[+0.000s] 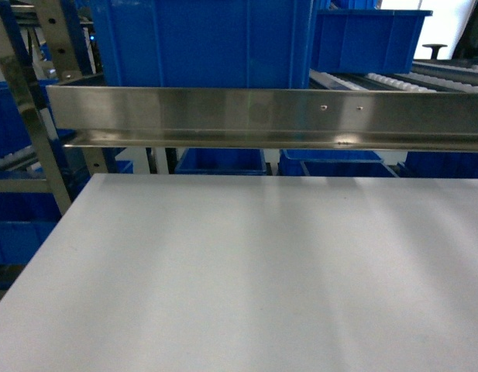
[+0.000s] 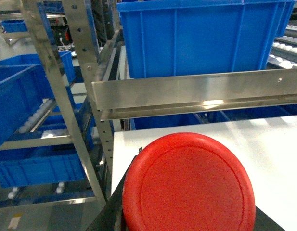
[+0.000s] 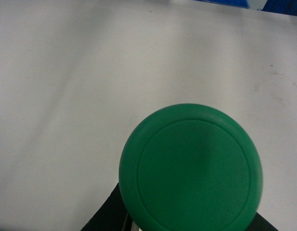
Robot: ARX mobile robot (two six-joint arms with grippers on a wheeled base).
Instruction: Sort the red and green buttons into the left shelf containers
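From the left wrist, a smooth matte red button (image 2: pixel 188 185) with a round, slightly domed cap and a faint raised ring near its edge fills the lower view, sitting right at the left jaws; dark jaw parts show at both sides beneath the cap, so the jaws appear clenched on it. Beyond it lies the pale, flat worktop (image 2: pixel 273 144), then a brushed steel rail (image 2: pixel 196 94) with a bright glint, and behind that a big blue bin (image 2: pixel 201 38) of ribbed, glossy plastic. A perforated steel upright (image 2: pixel 57 91) stands to the left of the jaws, with more blue bins beside it. From the right wrist, a green button (image 3: pixel 190 168) of the same round shape sits right at the right jaws, black parts peeking out below it, apparently grasped too, over the bare white worktop. The head view shows only worktop, rail and bins; neither arm appears there.
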